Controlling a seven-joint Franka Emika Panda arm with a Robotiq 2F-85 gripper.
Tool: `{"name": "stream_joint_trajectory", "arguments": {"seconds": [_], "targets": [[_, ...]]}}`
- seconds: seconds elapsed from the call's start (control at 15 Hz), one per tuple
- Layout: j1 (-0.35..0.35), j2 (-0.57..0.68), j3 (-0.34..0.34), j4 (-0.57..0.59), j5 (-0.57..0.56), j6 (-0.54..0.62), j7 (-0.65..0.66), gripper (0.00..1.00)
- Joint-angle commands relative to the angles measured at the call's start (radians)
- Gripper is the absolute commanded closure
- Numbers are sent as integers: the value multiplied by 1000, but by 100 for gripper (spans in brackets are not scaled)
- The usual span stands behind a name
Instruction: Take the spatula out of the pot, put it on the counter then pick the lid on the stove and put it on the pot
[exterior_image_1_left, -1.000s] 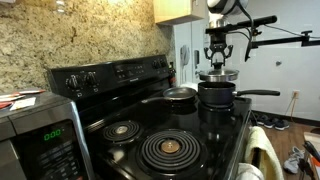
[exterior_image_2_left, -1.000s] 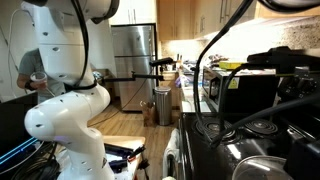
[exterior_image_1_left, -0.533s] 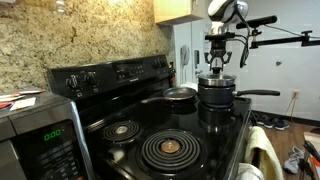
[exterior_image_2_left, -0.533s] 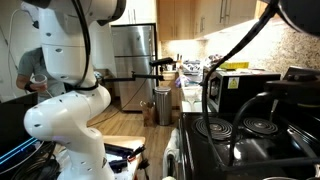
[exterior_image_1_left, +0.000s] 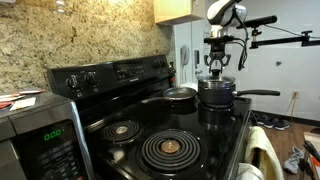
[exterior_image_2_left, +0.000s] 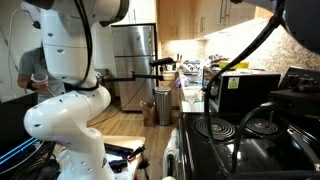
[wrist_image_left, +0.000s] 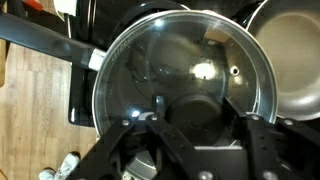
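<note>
Black stove (exterior_image_1_left: 208, 130) — pot (exterior_image_1_left: 218, 95) sits approx. 1 o'clock from front coil (exterior_image_1_left: 165, 148). Gripper (wrist_image_left: 192, 110) jaws look clenched on lid (wrist_image_left: 190, 60) knob, centred over pot so rim seats evenly — pot handle at 10 o'clock, wrist view.

No words can be read with certainty. In an exterior view, at about eight o'clock, the microwave (exterior_image_1_left: 35, 135) has a glowing green display (exterior_image_1_left: 52, 133) reading 0:00. Markings on the stove (exterior_image_1_left: 160, 140) back panel (exterior_image_1_left: 110, 72) are blurred.
</note>
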Motion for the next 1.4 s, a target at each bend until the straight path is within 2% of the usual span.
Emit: {"name": "stream_joint_trajectory", "arguments": {"seconds": [0.0, 0.53, 1.33], "targets": [[-3, -26, 8, -12, 26, 4, 42, 66], [-4, -47, 8, -38, 43, 0, 72, 66], [-10, -100, -8, -120, 39, 40, 197, 66]]}}
